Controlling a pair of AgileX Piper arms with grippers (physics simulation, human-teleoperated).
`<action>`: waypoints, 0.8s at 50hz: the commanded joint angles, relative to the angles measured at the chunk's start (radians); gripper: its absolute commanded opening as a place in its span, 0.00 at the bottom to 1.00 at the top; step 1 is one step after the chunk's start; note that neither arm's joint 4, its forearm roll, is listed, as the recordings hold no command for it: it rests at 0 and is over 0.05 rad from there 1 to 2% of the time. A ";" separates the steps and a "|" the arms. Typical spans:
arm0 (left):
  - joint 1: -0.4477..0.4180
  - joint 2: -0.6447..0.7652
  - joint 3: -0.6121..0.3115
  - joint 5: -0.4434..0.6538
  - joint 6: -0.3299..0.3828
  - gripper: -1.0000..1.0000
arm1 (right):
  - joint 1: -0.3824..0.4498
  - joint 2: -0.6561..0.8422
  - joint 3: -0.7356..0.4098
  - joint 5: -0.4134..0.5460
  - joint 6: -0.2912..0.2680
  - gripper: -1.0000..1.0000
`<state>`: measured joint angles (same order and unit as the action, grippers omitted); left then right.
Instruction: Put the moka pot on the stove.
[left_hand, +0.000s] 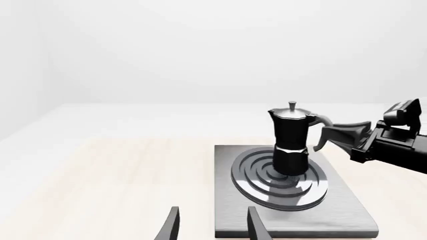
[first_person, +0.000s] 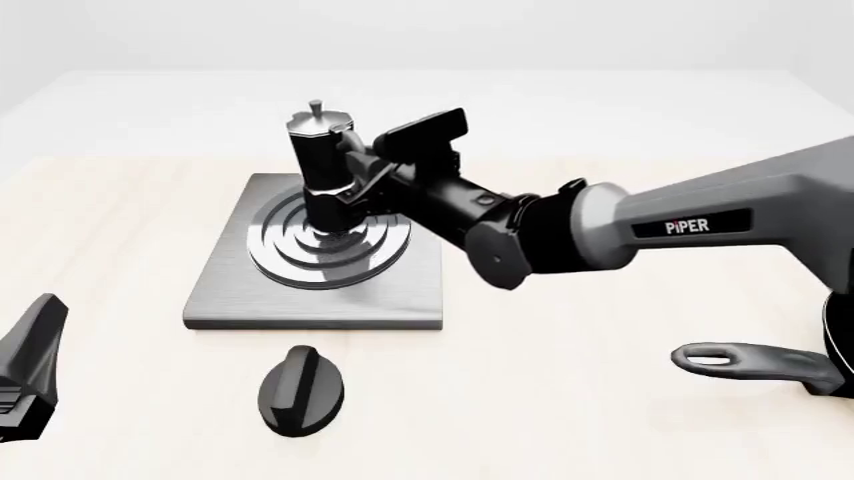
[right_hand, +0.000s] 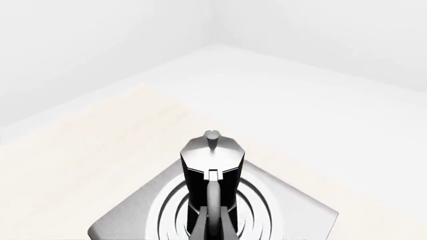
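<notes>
Surroundings: a black oval knob (first_person: 302, 390) lies on the table (first_person: 601, 380) just in front of the stove (first_person: 234, 290), apart from it; a black long-handled pan's handle (first_person: 747, 362) shows at the right edge, well clear of the pot.
Moka pot: you see the moka pot (first_person: 320, 165) upright on the stove's ring burner (first_person: 360, 255), near its middle.
Right arm: your right arm reaches across from the right, wrist level, with the right gripper (first_person: 350, 185) at the pot's handle side.
Right gripper state: its fingers (left_hand: 343, 134) sit at the curved handle; whether they are clenched on it, you cannot tell.
Left arm: the left gripper (left_hand: 210, 227) hangs low in front of the stove, fingers spread apart, holding nothing.
View differences: the right wrist view looks straight down the handle and the silver lid (right_hand: 212, 150); only the front view shows the knob and pan.
</notes>
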<state>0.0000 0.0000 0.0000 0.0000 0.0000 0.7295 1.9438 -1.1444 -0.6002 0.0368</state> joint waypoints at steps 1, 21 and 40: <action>0.000 0.000 0.000 0.000 0.000 1.00 | 0.003 0.012 -0.019 -0.010 0.014 0.00; 0.000 0.000 0.000 0.000 0.000 1.00 | -0.002 0.039 -0.028 -0.019 0.023 0.00; 0.000 0.000 0.000 0.000 0.000 1.00 | 0.007 0.088 -0.059 -0.022 0.035 1.00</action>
<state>0.0000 0.0000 0.0000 0.0000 0.0000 0.7307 2.0157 -1.1856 -0.6183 0.0637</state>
